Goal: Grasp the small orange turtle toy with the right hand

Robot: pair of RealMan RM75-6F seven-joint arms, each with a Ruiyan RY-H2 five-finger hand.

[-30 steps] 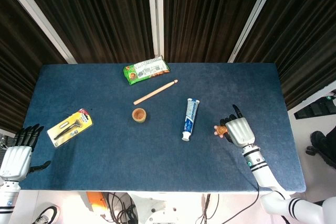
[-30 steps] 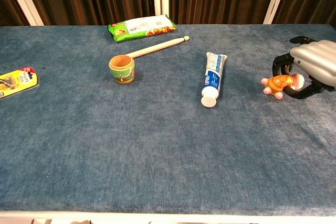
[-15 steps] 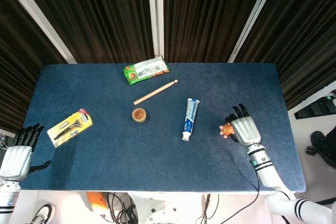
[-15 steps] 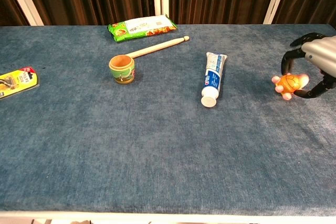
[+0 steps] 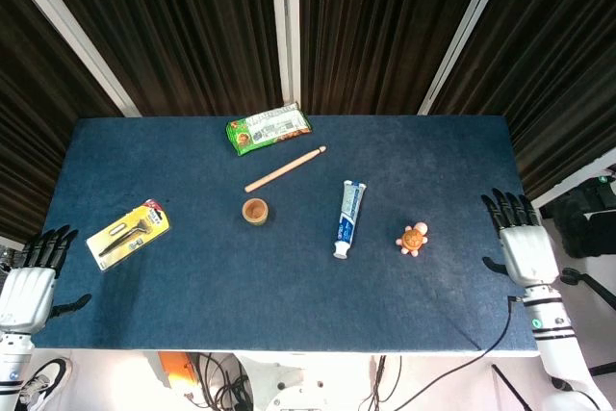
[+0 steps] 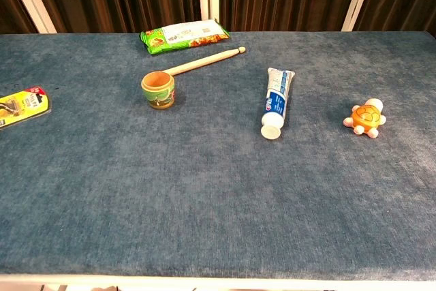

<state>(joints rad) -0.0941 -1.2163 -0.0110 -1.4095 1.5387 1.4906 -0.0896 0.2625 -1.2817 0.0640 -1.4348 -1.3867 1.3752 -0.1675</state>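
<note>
Orange plastic toy turtle [image 5: 414,238] sits right of centre; right hand [image 5: 525,249], fingers spread and empty, should keep well clear.

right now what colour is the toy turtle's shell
Orange, with paler pinkish feet; the turtle shows best in the chest view.

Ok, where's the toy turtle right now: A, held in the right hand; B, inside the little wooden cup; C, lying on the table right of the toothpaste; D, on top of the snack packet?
C: the turtle lies alone on the table, right of the toothpaste, and the right hand is off at the table edge, holding nothing.
</note>
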